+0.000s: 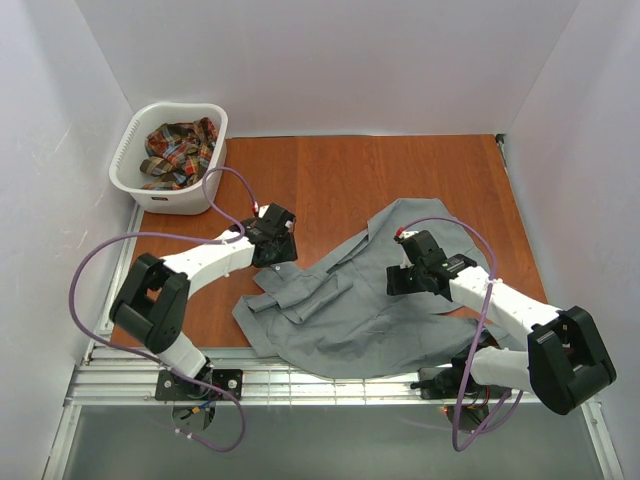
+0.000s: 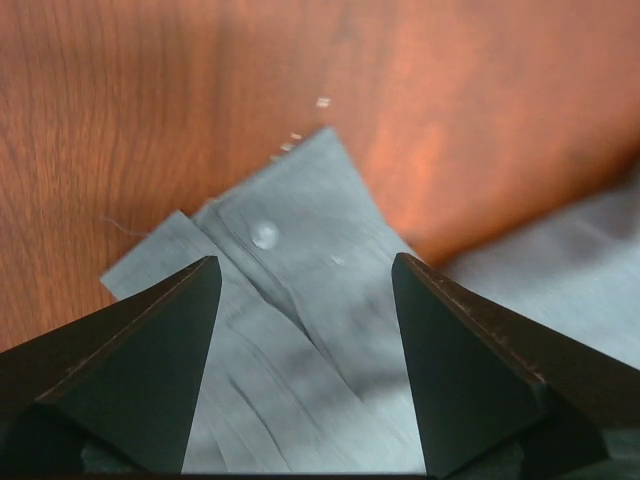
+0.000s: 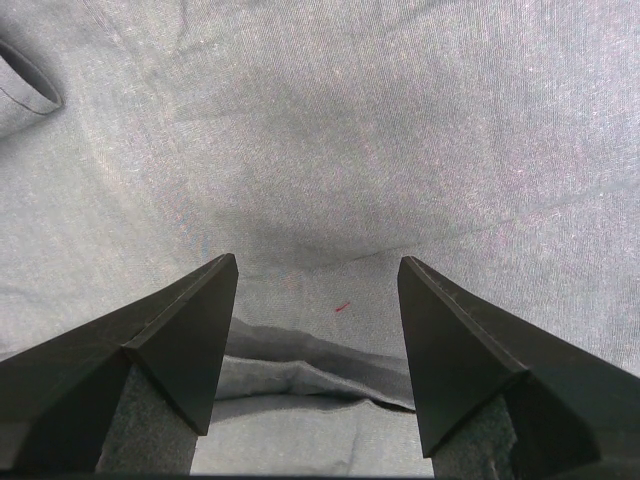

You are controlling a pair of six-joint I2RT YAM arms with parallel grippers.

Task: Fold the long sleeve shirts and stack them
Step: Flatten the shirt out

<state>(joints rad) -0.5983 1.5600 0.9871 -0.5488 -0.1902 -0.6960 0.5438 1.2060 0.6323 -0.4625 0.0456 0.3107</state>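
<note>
Left gripper point(image 2: 306, 262) and right gripper point(image 3: 317, 262) gape above the unfolded grey shirt point(image 1: 350, 315); plaid shirt point(image 1: 180, 152) sits in basket point(image 1: 168, 203).

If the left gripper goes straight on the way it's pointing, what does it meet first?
Most likely the grey shirt's buttoned cuff, lying on the table directly ahead of the open left gripper, though depth is hard to judge.

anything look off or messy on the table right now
The grey shirt lies rumpled and askew, its near edge spilling onto the metal rail. The plaid shirt sits wadded in the white basket. Nothing looks damaged.
</note>
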